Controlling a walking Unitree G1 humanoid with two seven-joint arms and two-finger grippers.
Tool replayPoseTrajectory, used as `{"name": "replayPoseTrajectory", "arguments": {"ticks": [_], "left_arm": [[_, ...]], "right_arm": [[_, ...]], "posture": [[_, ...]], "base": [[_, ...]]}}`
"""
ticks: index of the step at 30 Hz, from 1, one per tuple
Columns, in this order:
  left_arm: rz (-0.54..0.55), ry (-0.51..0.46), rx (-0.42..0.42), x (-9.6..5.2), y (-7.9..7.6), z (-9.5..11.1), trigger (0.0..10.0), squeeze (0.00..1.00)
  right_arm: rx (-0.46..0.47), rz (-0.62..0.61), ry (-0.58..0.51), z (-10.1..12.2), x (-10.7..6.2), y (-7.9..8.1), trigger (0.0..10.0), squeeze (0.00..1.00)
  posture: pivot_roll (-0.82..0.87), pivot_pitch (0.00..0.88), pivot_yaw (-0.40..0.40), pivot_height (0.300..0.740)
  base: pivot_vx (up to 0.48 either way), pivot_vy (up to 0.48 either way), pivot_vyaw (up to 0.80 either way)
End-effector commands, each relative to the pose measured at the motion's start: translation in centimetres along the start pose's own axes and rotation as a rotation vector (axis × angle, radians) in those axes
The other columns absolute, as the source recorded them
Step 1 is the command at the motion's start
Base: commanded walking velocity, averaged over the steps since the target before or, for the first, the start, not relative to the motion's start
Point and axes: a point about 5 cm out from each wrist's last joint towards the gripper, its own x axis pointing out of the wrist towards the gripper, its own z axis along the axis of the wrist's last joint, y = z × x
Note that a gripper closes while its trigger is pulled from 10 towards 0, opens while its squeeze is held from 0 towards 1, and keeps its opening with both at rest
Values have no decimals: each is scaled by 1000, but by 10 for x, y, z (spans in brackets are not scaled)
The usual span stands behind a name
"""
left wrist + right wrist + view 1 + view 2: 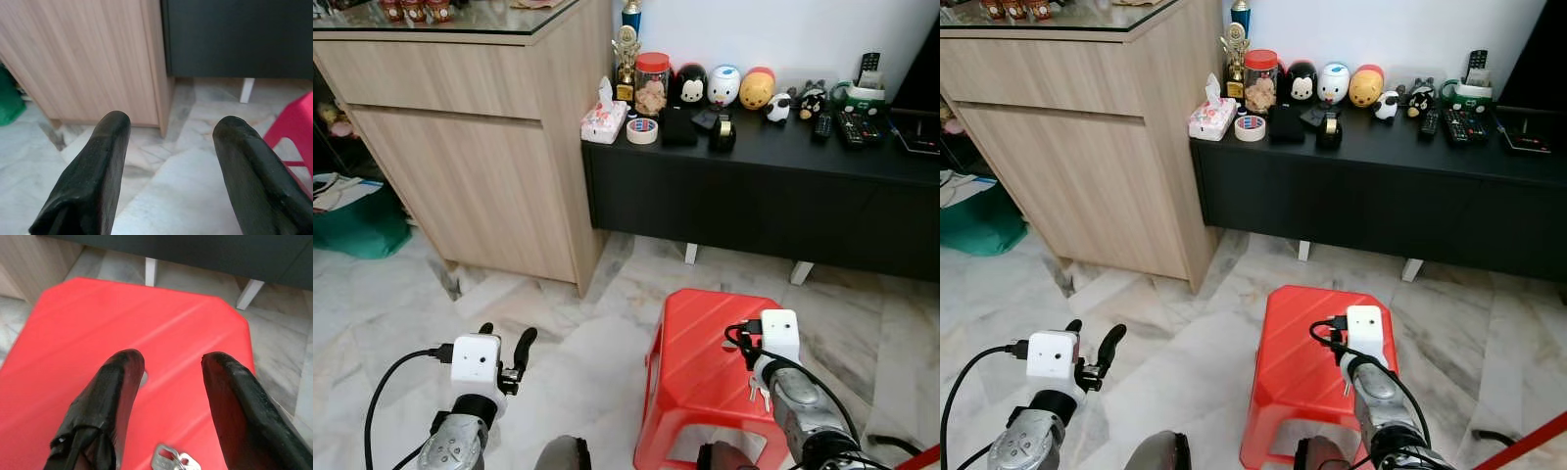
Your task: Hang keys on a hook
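A small bunch of silver metal keys (174,461) lies on the red plastic stool (98,333), directly beneath the right end effector (173,363), whose fingers are spread and empty. The left end effector (171,127), also released, hovers over marble floor, farther away.

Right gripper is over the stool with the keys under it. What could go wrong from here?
The keys lie flat on the smooth red stool, so the open right gripper might push them along instead of pinching them, perhaps off the edge onto the marble floor. No hook is in sight, so carrying them means walking and searching.
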Motion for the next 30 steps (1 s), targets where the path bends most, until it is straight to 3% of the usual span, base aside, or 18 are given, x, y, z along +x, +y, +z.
{"name": "replayPoseTrajectory", "arguments": {"ticks": [1, 10, 26, 30], "left_arm": [[-7, 16, 0, -1, 0, -1, 10000, 0], [27, 24, 8, -2, 9, -1, 10000, 0], [30, 15, 15, -5, 8, 2, 10000, 0], [24, 14, 15, -7, 8, 3, 10000, 0]], "right_arm": [[3, -6, 12, 1, 1, 2, 10000, 0], [23, 2, -11, 17, 7, 13, 10000, 0], [-12, 13, 56, 8, 6, 13, 10000, 0], [-20, -36, 86, 8, 7, 9, 10000, 0]], "posture": [[78, 98, 11, 610], [83, 130, 13, 610], [81, 97, 7, 592], [85, 104, 4, 592]], "base": [[0, 0, 0], [0, 0, 0], [0, 0, 0], [0, 0, 0]]}}
